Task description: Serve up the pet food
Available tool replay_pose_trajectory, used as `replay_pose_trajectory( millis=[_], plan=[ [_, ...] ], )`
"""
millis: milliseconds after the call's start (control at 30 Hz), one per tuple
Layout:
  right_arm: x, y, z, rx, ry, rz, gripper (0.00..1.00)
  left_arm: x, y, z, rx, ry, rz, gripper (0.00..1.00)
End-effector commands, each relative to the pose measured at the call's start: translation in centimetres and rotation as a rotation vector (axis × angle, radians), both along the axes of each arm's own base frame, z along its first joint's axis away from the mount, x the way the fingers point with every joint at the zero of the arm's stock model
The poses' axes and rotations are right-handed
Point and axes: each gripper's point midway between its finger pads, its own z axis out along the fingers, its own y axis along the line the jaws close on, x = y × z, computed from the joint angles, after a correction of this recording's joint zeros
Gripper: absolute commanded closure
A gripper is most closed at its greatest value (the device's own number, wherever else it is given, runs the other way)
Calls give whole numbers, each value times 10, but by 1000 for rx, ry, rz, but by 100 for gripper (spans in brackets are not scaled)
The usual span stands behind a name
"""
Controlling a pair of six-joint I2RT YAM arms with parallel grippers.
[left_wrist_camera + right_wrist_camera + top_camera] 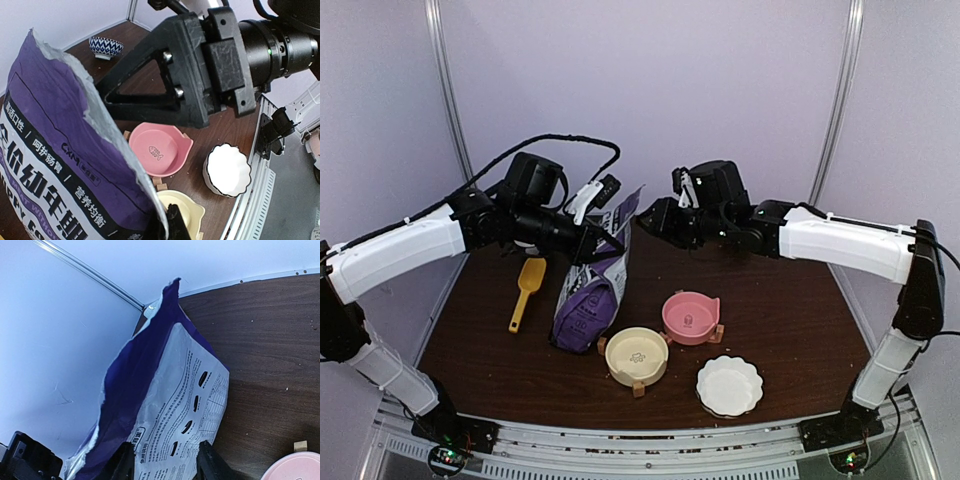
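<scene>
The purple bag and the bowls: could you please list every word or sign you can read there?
"全价幼年期": large, purple bag front.
"呵护肠胃", "营养均衡": smaller, same front.
"CKM": small logo there.
Edge lettering: cut off, partly readable.
Fish outline, no words: pink bowl.
Bag's back print, right wrist view: too small.

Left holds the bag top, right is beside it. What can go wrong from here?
The left pincer grips only the purple bag's torn top edge; it may slip or tear. The bag stands by the cream bowl and pink bowl; a tug from the right pincer might topple it onto them.
</scene>
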Motion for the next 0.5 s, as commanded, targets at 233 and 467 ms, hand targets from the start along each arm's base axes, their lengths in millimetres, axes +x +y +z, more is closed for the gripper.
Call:
replay_pose_trajectory(
  millis=[233, 467],
  plan=[
    [-5, 0, 52, 114, -70, 13, 45, 12, -3, 23, -55, -98, 27, 99],
    [-14, 6, 63, 118, -96, 45, 41, 12, -3, 23, -55, -100, 24, 98]
  ],
)
